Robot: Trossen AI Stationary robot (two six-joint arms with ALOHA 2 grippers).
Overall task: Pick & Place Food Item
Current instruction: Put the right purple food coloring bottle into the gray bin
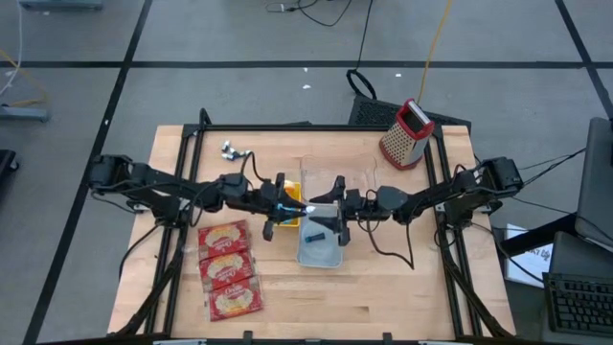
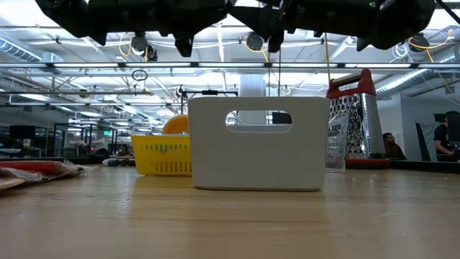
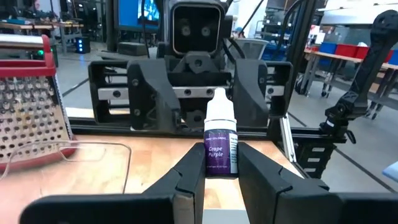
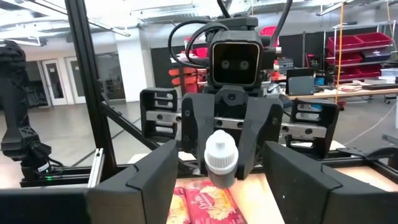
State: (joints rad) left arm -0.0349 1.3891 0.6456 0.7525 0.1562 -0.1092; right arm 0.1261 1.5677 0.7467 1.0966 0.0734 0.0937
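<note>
A small white dropper bottle [image 3: 221,140] labelled "Grape Purple" hangs in the air over the white bin [image 1: 321,244], with my left gripper [image 3: 222,160] shut on it. In the high view my left gripper [image 1: 290,209] comes in from the table's left. My right gripper [image 1: 328,213] faces it from the table's right. In the right wrist view my right gripper [image 4: 221,150] is open. Its fingers stand wide on either side of the bottle's white cap [image 4: 222,158] without touching it. My left gripper pinches the bottle's labelled body [image 3: 214,169] between its two fingers, near the bottle's bottom end. The fingers come level from the table's left and lie along the bottle. The bottle is lifted clear above the bin, and its cap [image 3: 219,102] points toward my right gripper.
The white bin [image 2: 259,144] with a handle slot stands mid-table, and a yellow basket [image 2: 162,155] is beside it on its left. Red snack packets [image 1: 228,270] lie near left. A box grater [image 1: 407,134] stands far right, next to a clear tray [image 1: 335,177].
</note>
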